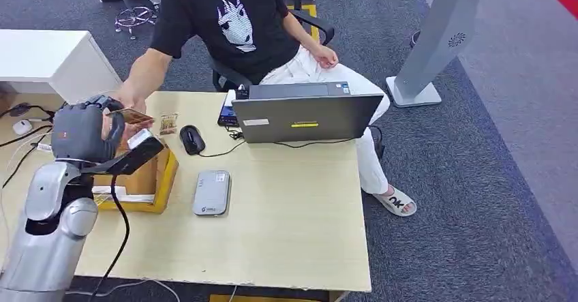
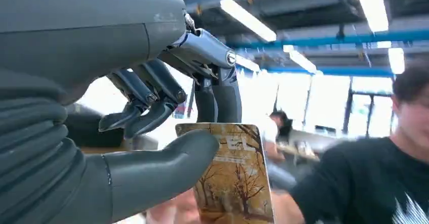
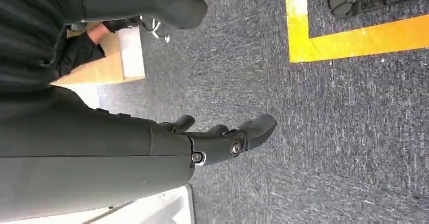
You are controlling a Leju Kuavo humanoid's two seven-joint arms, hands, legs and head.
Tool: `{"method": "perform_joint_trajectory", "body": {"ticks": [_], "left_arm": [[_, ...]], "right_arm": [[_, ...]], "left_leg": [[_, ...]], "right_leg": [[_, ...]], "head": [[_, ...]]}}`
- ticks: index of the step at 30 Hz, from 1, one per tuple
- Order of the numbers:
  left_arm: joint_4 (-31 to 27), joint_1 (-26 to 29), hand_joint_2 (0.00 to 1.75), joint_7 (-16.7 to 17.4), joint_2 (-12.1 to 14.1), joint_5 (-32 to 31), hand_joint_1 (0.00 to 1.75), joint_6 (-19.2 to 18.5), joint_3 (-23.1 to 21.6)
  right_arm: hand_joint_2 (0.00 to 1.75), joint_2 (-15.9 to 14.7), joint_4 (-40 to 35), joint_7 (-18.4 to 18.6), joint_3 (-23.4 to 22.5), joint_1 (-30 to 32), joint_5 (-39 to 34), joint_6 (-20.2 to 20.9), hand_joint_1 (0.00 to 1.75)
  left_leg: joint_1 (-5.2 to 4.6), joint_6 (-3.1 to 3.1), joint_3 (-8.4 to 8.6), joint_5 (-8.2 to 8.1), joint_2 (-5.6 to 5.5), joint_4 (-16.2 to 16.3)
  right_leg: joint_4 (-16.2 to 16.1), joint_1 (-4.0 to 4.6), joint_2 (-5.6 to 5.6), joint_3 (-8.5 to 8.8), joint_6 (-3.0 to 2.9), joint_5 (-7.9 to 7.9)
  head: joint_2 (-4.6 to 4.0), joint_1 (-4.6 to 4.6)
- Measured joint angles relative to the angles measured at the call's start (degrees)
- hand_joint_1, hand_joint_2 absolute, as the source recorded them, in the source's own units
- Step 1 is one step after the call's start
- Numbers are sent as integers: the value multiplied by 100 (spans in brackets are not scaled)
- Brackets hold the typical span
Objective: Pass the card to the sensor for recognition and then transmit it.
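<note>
**Head view: left hand holds card, person's hand on it**

Head view shows the left hand (image 1: 85, 130) raised over the left end of the table (image 1: 286, 220), gripping a card (image 1: 129, 116) printed with golden trees. The card sticks out from the hand toward the person (image 1: 235, 26) seated across the table. The person's hand (image 1: 133, 108) reaches in and touches the card's far side. Mounted on the left wrist is a dark device (image 1: 136, 153), above a yellow-edged box (image 1: 146, 179). A second small card (image 1: 168, 123) lies on the table just past the hand, with a mouse (image 1: 191, 139) beside it and a laptop (image 1: 307, 114) farther on. A grey flat device (image 1: 211, 192) lies near the box.

Left wrist view shows the thumb (image 2: 167, 163) pressed on the card (image 2: 235, 178) face, with dark fingers (image 2: 217, 100) behind its upper edge; the other fingers curl in free of it.

Right wrist view shows the right hand (image 3: 222, 138) hanging over grey carpet (image 3: 329, 133), fingers nearly straight and holding nothing.
</note>
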Motion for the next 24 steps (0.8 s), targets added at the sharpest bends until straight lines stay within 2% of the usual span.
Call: {"method": "perform_joint_trajectory", "body": {"ticks": [2, 5, 9, 16, 24], "left_arm": [[271, -301, 175, 148, -18, -375, 175, 105, 46], [917, -884, 175, 150, -20, -404, 175, 146, 190], [1475, -1227, 175, 120, -41, -391, 175, 146, 321], [1913, -1393, 175, 120, -79, -384, 175, 153, 350], [2083, -1405, 175, 120, -105, -384, 175, 153, 352]], "right_arm": [[175, 0, 0, 13, 2, -3, 104, 4, 0], [175, -2, -2, 13, 4, -24, 184, 28, 0], [175, -2, -2, 13, 4, -23, 227, 66, 0], [175, -2, -2, 13, 4, -25, 238, 66, 0], [175, -2, -2, 13, 4, -23, 242, 66, 0]], "left_leg": [[1, -1, -2, 2, -4, 1], [3, -6, 4, 6, 4, 0], [4, -10, 5, 13, 5, -1], [3, -10, 0, 13, 5, -1], [2, -10, -6, 12, 6, 0]], "right_leg": [[0, 0, -3, -1, 0, 0], [3, 0, -1, 2, -9, 6], [6, 1, 4, 0, -10, 7], [7, 1, 4, -2, -10, 7], [5, 0, 5, -8, -10, 6]], "head": [[0, 0], [0, 2], [0, -2], [0, 0], [0, -2]]}}
